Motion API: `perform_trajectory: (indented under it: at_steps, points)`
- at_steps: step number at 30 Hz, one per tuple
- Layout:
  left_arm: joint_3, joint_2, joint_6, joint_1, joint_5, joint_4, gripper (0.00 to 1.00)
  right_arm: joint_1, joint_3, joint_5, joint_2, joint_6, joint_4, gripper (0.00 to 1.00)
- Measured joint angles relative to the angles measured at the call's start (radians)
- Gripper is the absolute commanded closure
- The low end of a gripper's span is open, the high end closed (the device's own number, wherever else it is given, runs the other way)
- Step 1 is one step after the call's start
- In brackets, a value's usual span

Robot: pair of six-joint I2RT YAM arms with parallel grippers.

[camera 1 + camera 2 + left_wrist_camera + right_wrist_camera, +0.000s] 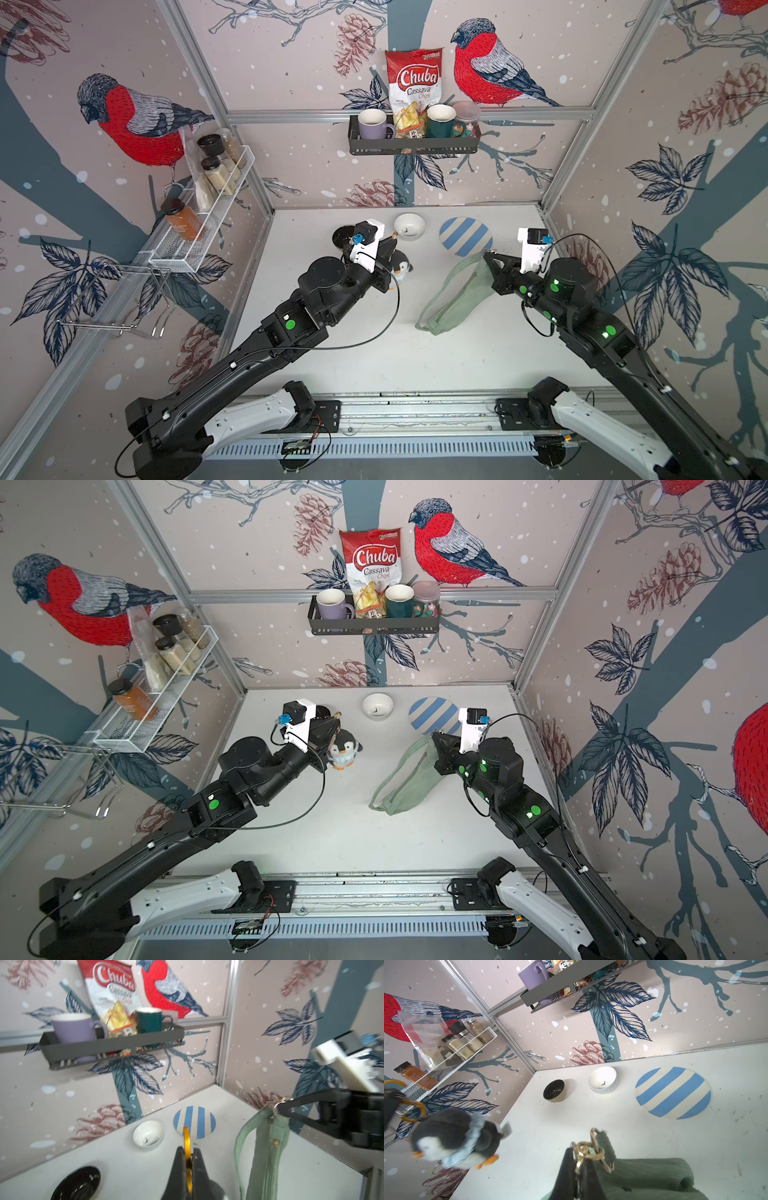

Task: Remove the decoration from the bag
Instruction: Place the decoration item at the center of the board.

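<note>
Now left fingers (181, 1157) clamped on penguin decoration (344, 750) ring (186, 1138); right fingers (568, 1159) clamped on bag (405, 779) clasp (580, 1153).

The walls are all pinkish wallpaper (291, 75) with big red bullfinches (486, 62), pinecones (353, 41) and navy leaves, held in an aluminium frame (411, 114). A dark metal shelf (413, 146) hangs on the back wall. The left wall has a white wire rack (199, 245) with a chrome hook rack (124, 299) beside it. The table (415, 365) is plain white, a bit scuffed.

Mock kitchen booth: wallpapered panels (291, 166), spice rack (178, 253).
</note>
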Motion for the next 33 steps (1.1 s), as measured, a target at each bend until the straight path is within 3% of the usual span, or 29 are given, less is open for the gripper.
perform_trajectory:
  at_steps: [8, 19, 33]
  points:
    - [-0.116, 0.027, -0.174, 0.120, 0.011, -0.087, 1.00, -0.035, 0.026, -0.049, 0.021, 0.001, -0.042, 1.00]
    - [-0.230, 0.093, -0.355, 0.190, 0.094, -0.130, 1.00, -0.050, 0.059, -0.122, 0.016, 0.004, -0.059, 1.00]
    - [-0.289, 0.129, -0.417, 0.219, 0.142, -0.126, 1.00, -0.052, 0.061, -0.178, 0.016, 0.005, -0.058, 1.00]
